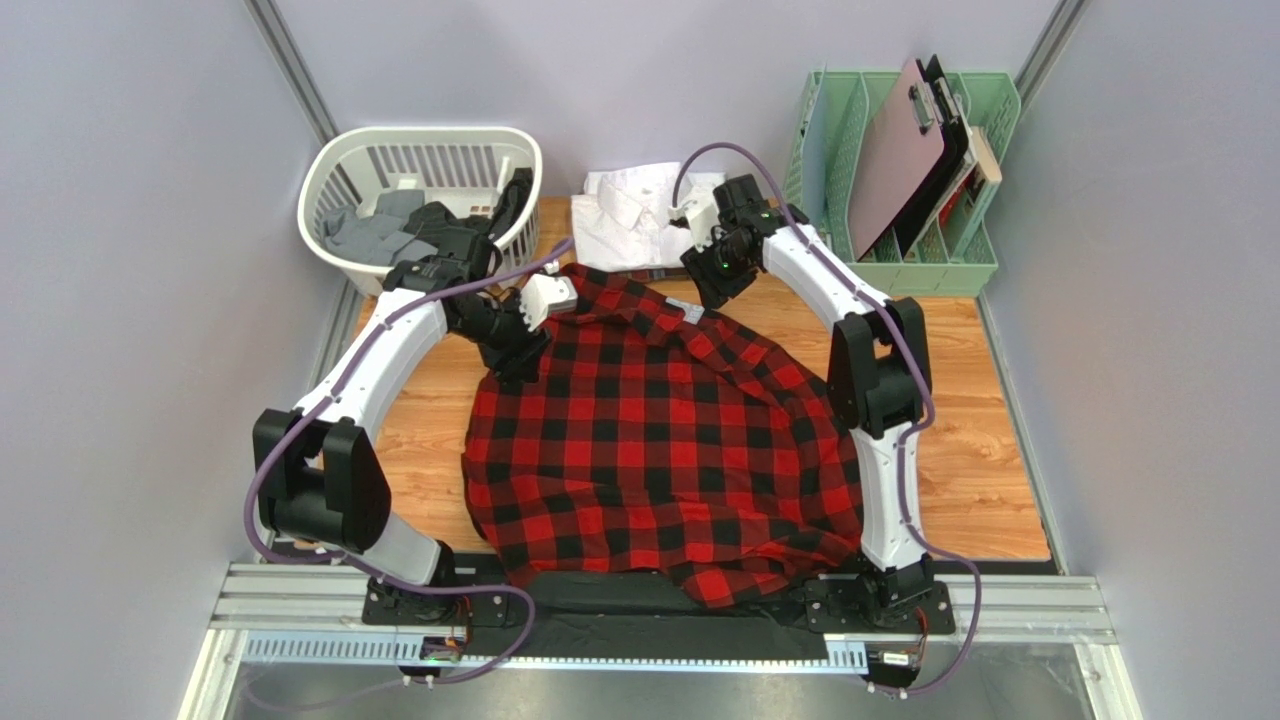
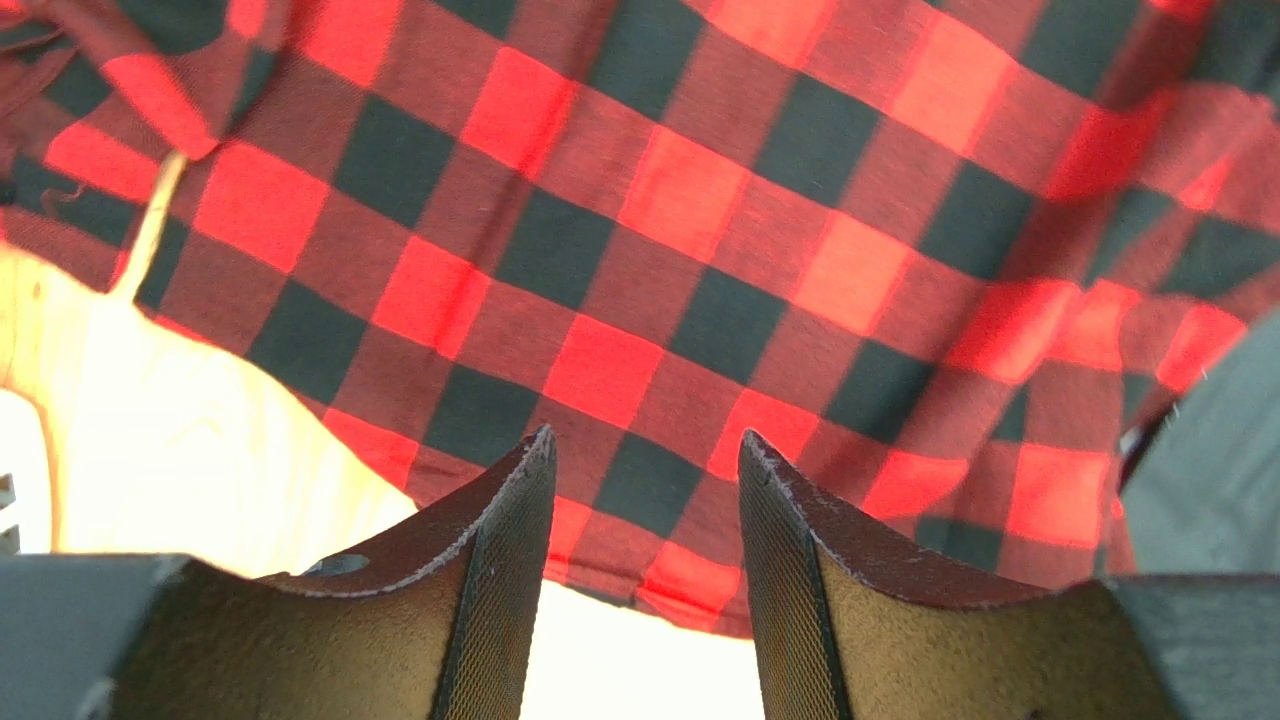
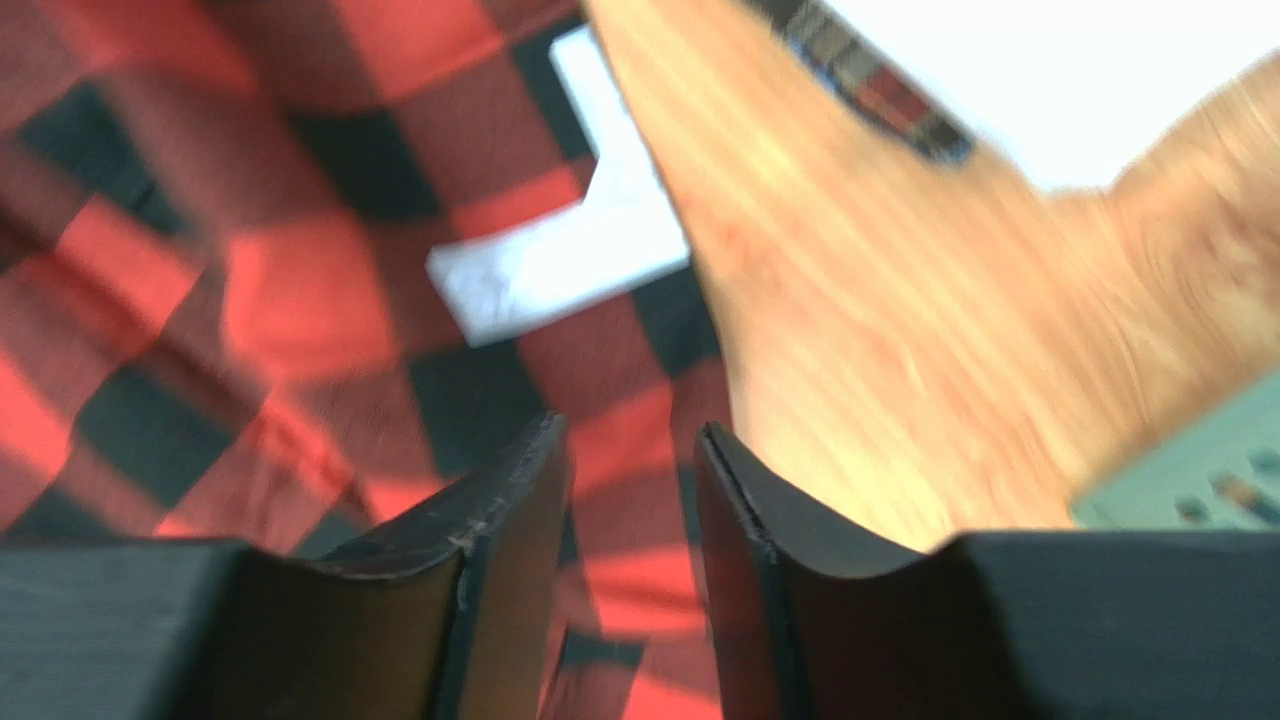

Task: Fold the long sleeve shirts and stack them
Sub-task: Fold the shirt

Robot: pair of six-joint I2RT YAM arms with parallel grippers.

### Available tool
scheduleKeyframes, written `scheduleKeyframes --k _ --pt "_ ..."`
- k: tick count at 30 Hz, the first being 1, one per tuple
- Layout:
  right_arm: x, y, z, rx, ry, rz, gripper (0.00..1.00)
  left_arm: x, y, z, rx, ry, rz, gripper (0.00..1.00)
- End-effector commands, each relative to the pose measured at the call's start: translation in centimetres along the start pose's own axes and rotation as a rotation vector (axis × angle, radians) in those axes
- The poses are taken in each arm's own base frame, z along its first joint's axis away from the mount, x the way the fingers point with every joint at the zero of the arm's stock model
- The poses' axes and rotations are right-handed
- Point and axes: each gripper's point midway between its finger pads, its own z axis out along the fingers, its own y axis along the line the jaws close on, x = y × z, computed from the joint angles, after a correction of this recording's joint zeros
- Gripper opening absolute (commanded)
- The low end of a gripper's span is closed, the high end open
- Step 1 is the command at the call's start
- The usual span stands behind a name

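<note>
Two arms reach over the wooden bench (image 1: 977, 450), both at the far end of the red-and-black checked shirt (image 1: 661, 435). That shirt lies spread flat across the middle of the bench, rumpled along its far edge, with its near hem hanging over the bench's near edge between the arm bases.

The left gripper (image 2: 643, 450) is above the shirt's far left part. Its fingers stand apart with nothing between them, so it is released, and the checked cloth and a patch of bare wood show below. The right gripper (image 3: 628, 435) is over the shirt's far right edge, where the cloth meets bare wood. Its fingers are parted by a narrower gap and clamp nothing. A white label (image 3: 556, 263) on the shirt lies just beyond them.

The white shirt (image 1: 639, 210) sits folded at the middle of the bench's far edge, collar showing, just beyond the checked one. A white laundry basket (image 1: 338, 165) at the far left corner holds grey and dark cloth (image 1: 398, 225). A green file rack (image 1: 842, 278) with a clipboard (image 1: 902, 150) stands at the far right corner.
</note>
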Motion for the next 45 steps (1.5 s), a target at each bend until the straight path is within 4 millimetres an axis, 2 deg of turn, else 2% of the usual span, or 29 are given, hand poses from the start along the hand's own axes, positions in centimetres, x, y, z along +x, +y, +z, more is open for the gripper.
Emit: scheduleKeyframes --k 1,6,7,11,15,17,21,26,28,29,30,31,32,33,34,35,37,38,40,41,43,44,45 --pt "-6.1 -1.0 0.7 0.021 -0.193 0.009 0.45 -1.8 2.8 -0.6 -0.096 -0.124 -0.102 0.55" --pt "-8.0 -0.4 2.9 -0.02 -0.269 0.012 0.5 -3.0 3.8 -0.8 -0.073 -0.178 -0.154 0.54" --pt "-7.6 -0.3 3.9 -0.031 -0.258 0.014 0.51 -3.1 4.0 -0.8 -0.078 -0.18 -0.157 0.54" --pt "-7.2 0.9 5.7 -0.056 -0.23 -0.011 0.52 -3.2 5.0 -0.3 -0.095 -0.177 -0.177 0.56" --pt "-6.5 0.9 7.4 -0.036 -0.216 -0.022 0.54 -3.2 5.9 -0.1 -0.114 -0.171 -0.188 0.57" --pt "-6.0 0.8 8.5 -0.031 -0.197 -0.019 0.54 -2.9 6.9 0.2 -0.144 -0.15 -0.204 0.57" --pt "-5.2 0.9 9.7 -0.025 -0.168 -0.032 0.54 -3.8 10.0 0.2 -0.238 -0.175 -0.253 0.57" --pt "-4.4 1.9 10.7 -0.057 -0.139 -0.059 0.52 -4.7 12.0 0.8 -0.273 -0.199 -0.319 0.58" --pt "-4.3 2.2 10.8 -0.066 -0.129 -0.074 0.43 -5.0 13.6 0.5 -0.329 -0.2 -0.329 0.58" --pt "-4.3 2.6 10.9 -0.073 -0.126 -0.092 0.37 -4.8 14.3 1.1 -0.336 -0.187 -0.344 0.58" --pt "-4.5 2.6 10.8 -0.072 -0.126 -0.1 0.24 -5.6 15.1 0.7 -0.357 -0.199 -0.339 0.58" --pt "-4.1 2.9 11.0 -0.079 -0.108 -0.106 0.16 -5.5 15.8 0.7 -0.374 -0.191 -0.346 0.58" --pt "-4.0 2.8 10.9 -0.076 -0.101 -0.116 0.1 -5.0 16.3 1.8 -0.367 -0.168 -0.37 0.59" --pt "-3.9 3.1 10.8 -0.082 -0.096 -0.12 0.0 -5.7 17.0 1.6 -0.379 -0.175 -0.365 0.59" --pt "-3.8 3.1 10.4 -0.083 -0.095 -0.126 0.0 -5.4 17.5 2.0 -0.395 -0.154 -0.371 0.6" --pt "-3.8 3.1 10.1 -0.079 -0.094 -0.132 0.0 -5.3 17.7 3.3 -0.387 -0.13 -0.372 0.6" --pt "-3.4 3.1 9.6 -0.076 -0.095 -0.13 0.0 -5.7 18.4 3.9 -0.406 -0.115 -0.357 0.61" --pt "-4.2 3.0 8.2 -0.072 -0.124 -0.128 0.0 -5.8 18.3 5.2 -0.395 -0.102 -0.356 0.61" --pt "-4.2 2.9 7.4 -0.07 -0.143 -0.112 0.0 -6.4 18.7 5.9 -0.408 -0.098 -0.356 0.61" --pt "-5.0 2.8 5.8 -0.06 -0.176 -0.11 0.0 -6.5 18.6 7.2 -0.399 -0.091 -0.352 0.61" --pt "-5.6 2.7 4.8 -0.056 -0.204 -0.101 0.0 -7.0 19.1 7.9 -0.416 -0.093 -0.35 0.62" --pt "-5.6 2.8 4.4 -0.063 -0.21 -0.098 0.0 -6.7 19.3 9.2 -0.414 -0.073 -0.352 0.62" --pt "-6.0 3.0 3.7 -0.062 -0.222 -0.101 0.0 -7.2 19.8 9.2 -0.426 -0.077 -0.347 0.62"
